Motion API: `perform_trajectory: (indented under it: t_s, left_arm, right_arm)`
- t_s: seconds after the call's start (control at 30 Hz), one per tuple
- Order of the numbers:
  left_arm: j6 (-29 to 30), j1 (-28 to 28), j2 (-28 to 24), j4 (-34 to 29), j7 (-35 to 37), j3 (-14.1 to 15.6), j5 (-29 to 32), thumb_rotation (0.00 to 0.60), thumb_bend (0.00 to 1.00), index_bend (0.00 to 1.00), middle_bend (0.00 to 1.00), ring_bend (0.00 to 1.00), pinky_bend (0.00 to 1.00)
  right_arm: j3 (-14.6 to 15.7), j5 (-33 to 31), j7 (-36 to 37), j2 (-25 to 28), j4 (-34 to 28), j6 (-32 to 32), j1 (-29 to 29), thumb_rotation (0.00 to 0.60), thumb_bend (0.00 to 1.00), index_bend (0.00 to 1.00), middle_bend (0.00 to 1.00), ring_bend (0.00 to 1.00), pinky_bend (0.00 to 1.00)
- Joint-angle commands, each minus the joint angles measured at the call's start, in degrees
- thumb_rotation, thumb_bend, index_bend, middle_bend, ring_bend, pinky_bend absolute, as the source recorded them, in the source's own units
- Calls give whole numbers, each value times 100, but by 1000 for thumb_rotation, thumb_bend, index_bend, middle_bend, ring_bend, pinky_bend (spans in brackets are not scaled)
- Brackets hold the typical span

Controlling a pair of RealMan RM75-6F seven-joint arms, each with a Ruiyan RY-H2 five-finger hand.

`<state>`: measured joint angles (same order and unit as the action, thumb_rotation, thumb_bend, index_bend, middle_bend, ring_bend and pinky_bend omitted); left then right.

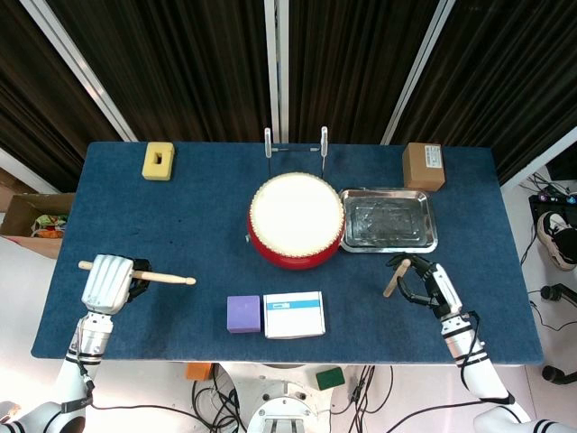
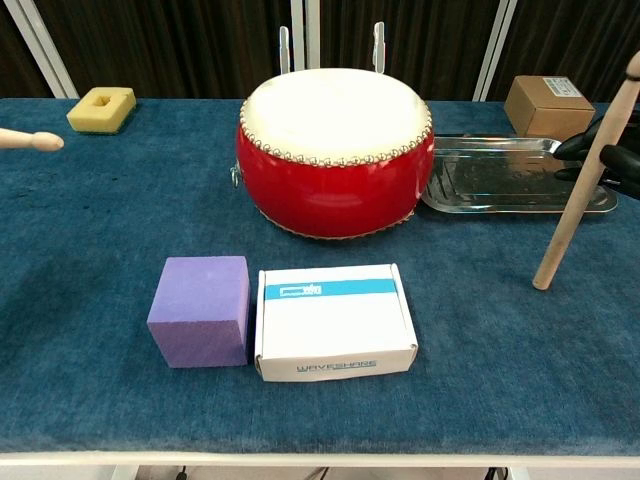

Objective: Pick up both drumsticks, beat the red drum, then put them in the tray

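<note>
our left hand (image 1: pixel 106 281) grips a stick (image 1: pixel 162 276), tip toward the drum (image 1: pixel 297 220). our right hand (image 1: pixel 431 284) clamps the other stick (image 2: pixel 585 180), tilted, with the tray (image 1: pixel 424 244) just beyond it.

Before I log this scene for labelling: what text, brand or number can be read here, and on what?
"WAVESHARE": front edge of the white box, chest view.
Small print on the white box's blue stripe: too small to read.
Brown box: no print can be made out.
Drum, tray, purple block, yellow sponge: no text.
</note>
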<state>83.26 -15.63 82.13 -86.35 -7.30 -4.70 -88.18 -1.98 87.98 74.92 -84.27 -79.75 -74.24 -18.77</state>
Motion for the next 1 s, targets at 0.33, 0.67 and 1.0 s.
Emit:
perform_trajectory:
  t_s: [0.33,0.67,1.0]
  left_arm:
    - [-55,-3,-17,6,43,25,25,600,641,992,1000,1000,1000]
    - [-52,26,-45,55,124,63,18,600,642,991,1000,1000,1000]
    - [-43,64,-84,34,133,112,-3,600,642,990,1000,1000,1000]
  right_arm:
    - [-73,142,3411,-378,1258,311,-230,600,265,487,432,208,253]
    - [-5,294,3705,-641,1704,92,-247,600,194,449,461,254,285]
    - [286,647,2956,-828,1734,-33,-321,600,176,540,509,301,332]
